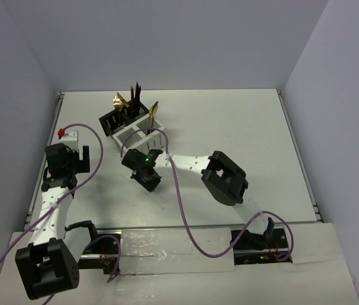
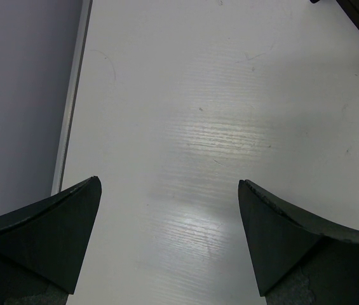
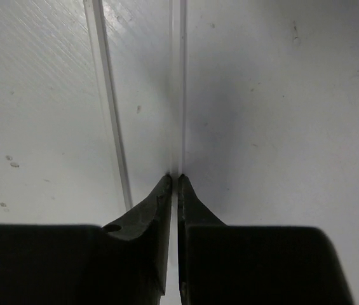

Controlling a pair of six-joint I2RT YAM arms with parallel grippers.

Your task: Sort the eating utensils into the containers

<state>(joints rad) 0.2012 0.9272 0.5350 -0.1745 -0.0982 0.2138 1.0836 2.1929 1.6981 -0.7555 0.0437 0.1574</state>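
One white chopstick (image 3: 178, 89) is clamped in the right gripper (image 3: 175, 179) left of the table (image 1: 243, 127) centre, with the second chopstick (image 3: 108, 95) lying just beside it. Toward the far left corner the black box (image 1: 113, 119) and white box (image 1: 135, 135) stand touching, with utensils (image 1: 121, 100) upright inside. The left gripper (image 2: 169, 190) gapes wide near the left edge.

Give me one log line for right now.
right hand: shut on chopstick | second chopstick: lying on table beside it | left hand: open, holding nothing

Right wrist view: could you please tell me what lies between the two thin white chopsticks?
Only bare white table separates the loose chopstick from the pinched chopstick in the right gripper, in that view.
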